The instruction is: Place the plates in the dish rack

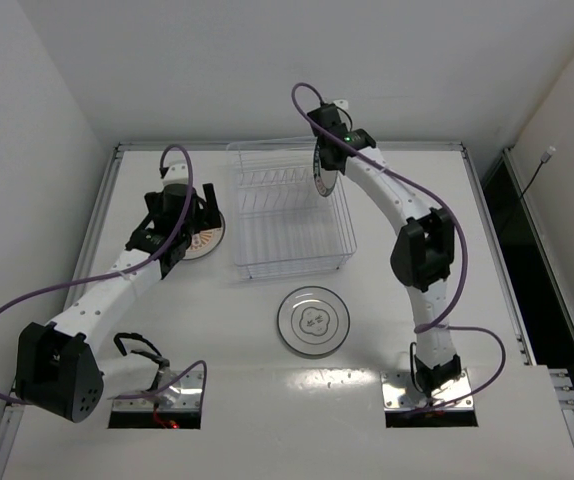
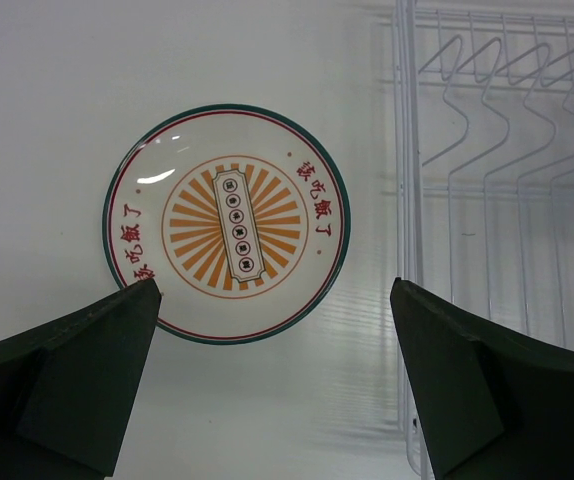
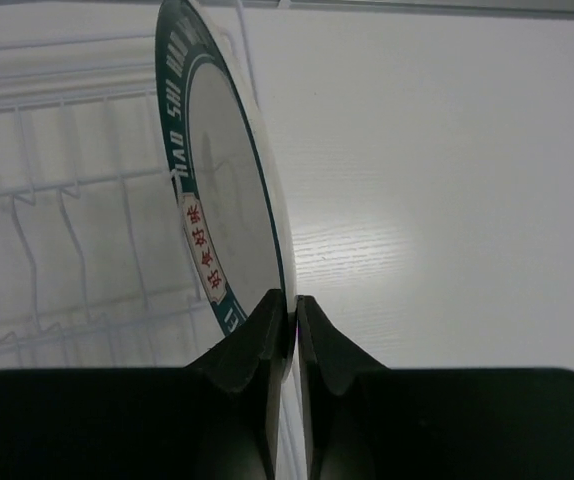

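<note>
Teal-rimmed plate (image 3: 222, 200) hangs seemingly above dish rack (image 1: 292, 265) prongs.

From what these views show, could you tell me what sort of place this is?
Probably a robot lab bench, not a kitchen: white walled table, two bolted arms, wire dish rack.

You'll see a white table (image 1: 217, 340) edged by a metal rail (image 1: 97, 215), with white walls (image 1: 217, 60) behind. Far right, beyond the table, a black cable (image 1: 530, 183) ends in a white plug (image 1: 548, 153).

Dish rack (image 2: 404, 200) wall crowds the orange plate (image 2: 227, 225) on its right.
</note>
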Controlling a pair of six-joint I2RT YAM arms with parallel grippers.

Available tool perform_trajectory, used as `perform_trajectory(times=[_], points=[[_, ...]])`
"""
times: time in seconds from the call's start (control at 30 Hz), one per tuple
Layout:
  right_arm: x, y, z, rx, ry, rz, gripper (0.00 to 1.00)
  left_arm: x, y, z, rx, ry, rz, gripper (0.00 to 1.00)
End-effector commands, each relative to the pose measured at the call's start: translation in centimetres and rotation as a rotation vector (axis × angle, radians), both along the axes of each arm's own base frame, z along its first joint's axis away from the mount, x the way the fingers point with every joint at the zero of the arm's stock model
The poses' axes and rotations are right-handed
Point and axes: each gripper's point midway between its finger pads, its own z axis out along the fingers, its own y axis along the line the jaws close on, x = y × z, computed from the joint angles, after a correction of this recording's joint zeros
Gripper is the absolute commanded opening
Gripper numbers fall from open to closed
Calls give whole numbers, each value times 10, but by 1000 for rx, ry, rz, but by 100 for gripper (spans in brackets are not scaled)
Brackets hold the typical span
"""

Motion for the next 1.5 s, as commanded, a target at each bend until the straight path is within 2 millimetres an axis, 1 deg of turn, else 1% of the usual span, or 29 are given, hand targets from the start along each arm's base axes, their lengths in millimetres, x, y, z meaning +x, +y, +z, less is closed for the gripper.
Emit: perform_trajectory(times=[0.0,0.1,0.13,0.27,0.3,0.33,0.37,0.4,0.43,0.47,0.5,0.53,0.57,0.6,0.63,0.67,0.7,0.73,0.77,0.8,0.83,0.87,0.9,0.93,1.13,1.27,1.3,1.33,1.47], points=[[1,9,12,-21,-23,0,10,6,-3,20,-12,-45,10,100],[-1,17,-3,11,16,30,29,6,-1,20,-8,-46,18,100],[-3,17,-1,12,15,30,31,6,-1,20,-8,-46,19,100],[-22,15,13,50,24,52,44,6,2,20,0,-49,35,100],[-28,9,35,70,-4,51,44,5,2,15,6,-30,35,100],[-37,6,38,72,11,58,45,7,6,20,7,-44,61,100],[-46,4,47,83,8,66,45,5,8,19,15,-38,71,100],[-64,-8,65,97,-7,66,45,6,10,17,17,-28,85,100],[-77,-4,72,137,-6,103,45,6,13,18,27,-32,104,100],[-97,-14,49,145,57,114,45,4,14,16,32,-21,104,100],[-111,-15,49,187,58,145,48,4,16,13,40,-14,113,100],[-135,-6,83,333,-17,227,53,6,15,17,37,-22,113,100],[-160,-19,41,370,77,217,57,5,15,15,32,-16,117,100],[-178,-22,33,432,97,235,62,5,15,15,32,-15,117,100],[-201,-12,24,545,147,307,70,4,17,16,37,-17,126,100],[-219,-13,32,627,109,336,74,4,17,16,37,-17,127,100],[-245,-29,-19,682,219,278,76,4,17,19,33,-26,127,100],[-266,-20,-29,783,271,323,78,4,17,19,33,-26,127,100],[-291,-23,-67,839,348,281,80,4,17,19,33,-26,127,100],[-304,-21,-71,922,365,291,81,4,17,19,33,-26,127,100],[-314,-20,-82,969,392,280,81,1,18,18,33,-27,127,100],[-328,-19,-102,1016,437,240,81,1,20,19,38,-29,137,100],[-334,-17,-107,1038,446,233,79,1,20,19,38,-29,137,100],[-345,-16,-120,1061,483,207,79,0,23,16,48,-23,148,100],[-371,-8,-154,1116,586,131,78,-1,24,16,52,-25,156,100],[-370,-6,-162,1117,609,122,78,-1,26,16,57,-27,165,100],[-362,-2,-161,1127,584,134,77,-1,26,16,57,-27,165,100],[-361,1,-163,1128,595,139,77,-1,26,16,57,-27,165,100],[-353,15,-176,1104,689,170,66,-1,26,16,57,-27,165,100]])
